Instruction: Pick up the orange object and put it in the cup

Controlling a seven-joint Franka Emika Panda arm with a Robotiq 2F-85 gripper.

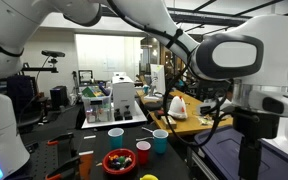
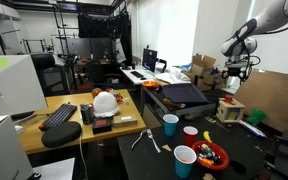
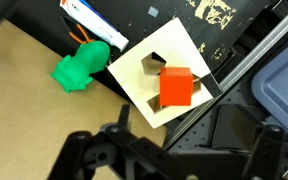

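Note:
An orange cube (image 3: 176, 87) sits on top of a pale wooden box (image 3: 132, 72) with cut-out holes, in the wrist view. My gripper (image 3: 174, 152) is above the box, open and empty, and its dark fingers show at the bottom of that view. In an exterior view the gripper (image 2: 231, 72) hangs over the wooden box (image 2: 230, 109) at the far right of the table. Three cups stand nearer the front: two blue ones and a red one (image 2: 191, 133). The cups also show in an exterior view (image 1: 143, 151).
A green toy (image 3: 81, 68) lies next to the box on a brown sheet. A bowl of coloured pieces (image 2: 212, 155) stands by the cups. A blue-grey bin (image 3: 284, 90) is beside the box. A keyboard (image 2: 59, 115) and clutter fill a side desk.

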